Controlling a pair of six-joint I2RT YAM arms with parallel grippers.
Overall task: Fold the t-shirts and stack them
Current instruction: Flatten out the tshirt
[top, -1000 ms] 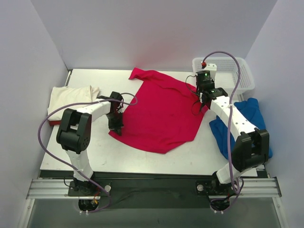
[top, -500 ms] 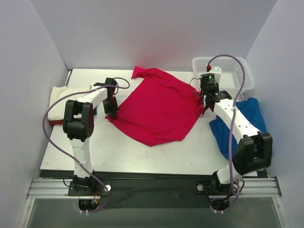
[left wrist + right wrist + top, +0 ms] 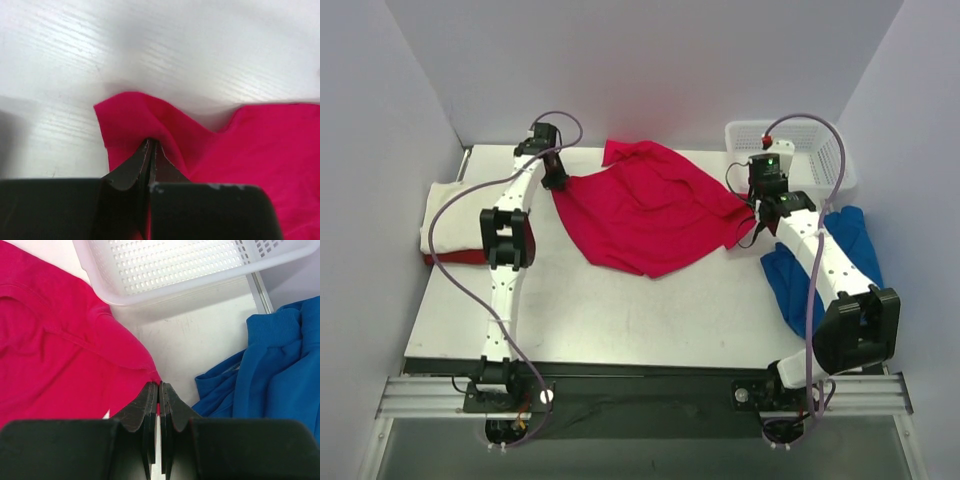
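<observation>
The crimson t-shirt (image 3: 645, 210) lies rumpled across the back middle of the table. My left gripper (image 3: 558, 181) is shut on its left corner (image 3: 145, 125) near the back left. My right gripper (image 3: 752, 226) is shut on its right edge (image 3: 75, 355), just in front of the basket. The royal blue t-shirt (image 3: 820, 255) lies crumpled at the right edge and shows in the right wrist view (image 3: 280, 370). The cream t-shirt (image 3: 460, 210) lies folded at the left edge, over a strip of red cloth (image 3: 450, 258).
A white lattice basket (image 3: 820, 160) stands at the back right, also in the right wrist view (image 3: 190, 270). Grey walls close in the table on three sides. Bare tabletop (image 3: 640, 320) spans the front half.
The left gripper has moved toward the back of the table with the crimson t-shirt, far up to the back left. The shirt has been dragged back and bunched.
</observation>
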